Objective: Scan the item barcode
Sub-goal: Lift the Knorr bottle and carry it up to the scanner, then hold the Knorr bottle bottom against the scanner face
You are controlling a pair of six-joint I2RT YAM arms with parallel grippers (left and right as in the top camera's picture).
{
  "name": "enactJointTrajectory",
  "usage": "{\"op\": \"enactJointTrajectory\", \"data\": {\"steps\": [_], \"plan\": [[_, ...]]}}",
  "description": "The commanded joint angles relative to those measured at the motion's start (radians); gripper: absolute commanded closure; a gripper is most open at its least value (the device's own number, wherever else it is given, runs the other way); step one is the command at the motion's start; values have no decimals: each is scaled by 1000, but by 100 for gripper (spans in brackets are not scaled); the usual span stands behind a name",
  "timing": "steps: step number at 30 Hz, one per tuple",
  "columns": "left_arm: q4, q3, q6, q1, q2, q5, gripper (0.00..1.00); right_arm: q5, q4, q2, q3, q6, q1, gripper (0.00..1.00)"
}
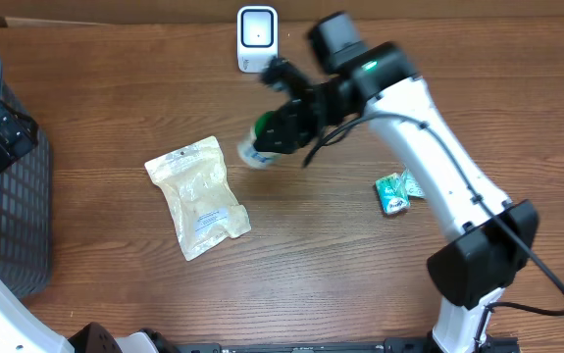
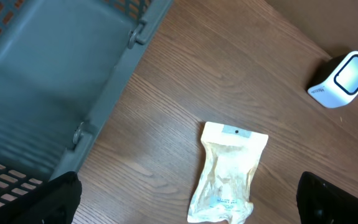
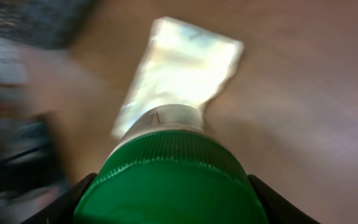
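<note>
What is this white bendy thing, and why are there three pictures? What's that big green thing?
The white bendy thing is a robot arm. One picture looks down from above the table; the other two come from small cameras on each arm's wrist. The right gripper is holding a bottle with a green cap, which looks huge because its camera is so close. The left gripper is open and empty, near the grey basket. On the table lie a clear pouch, a small green packet and the white scanner that reads barcodes.
</note>
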Motion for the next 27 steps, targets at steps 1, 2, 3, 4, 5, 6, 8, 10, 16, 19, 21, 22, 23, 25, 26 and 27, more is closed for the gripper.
{"op": "enactJointTrajectory", "data": {"steps": [1,2,3,4,5,6,8,10,16,19,21,22,23,25,26,27], "plan": [[2,9,-10,3,2,-3,0,438,115,13,24,104,63,51],[2,9,-10,3,2,-3,0,515,171,29,24,103,78,51],[2,9,-10,3,2,-3,1,580,227,44,24,103,88,51],[2,9,-10,3,2,-3,0,636,283,61,24,92,93,51],[2,9,-10,3,2,-3,0,671,333,76,24,65,95,51],[2,9,-10,3,2,-3,0,698,391,95,24,22,95,51],[2,9,-10,3,2,-3,0,719,500,129,24,-74,89,51],[2,9,-10,3,2,-3,1,723,601,158,24,-161,74,51],[2,9,-10,3,2,-3,1,723,944,242,24,-335,11,52],[2,9,-10,3,2,-3,0,707,1067,282,24,-421,-18,52],[2,9,-10,3,2,-3,0,695,1132,307,24,-469,-31,52],[2,9,-10,3,2,-3,0,688,1175,322,24,-503,-37,52],[2,9,-10,3,2,-3,0,681,1215,338,24,-547,-42,52],[2,9,-10,3,2,-3,0,667,1305,379,24,-637,-45,54],[2,9,-10,3,2,-3,0,667,1342,395,24,-668,-44,54],[2,9,-10,3,2,-3,0,666,1366,406,24,-697,-44,54]]}}
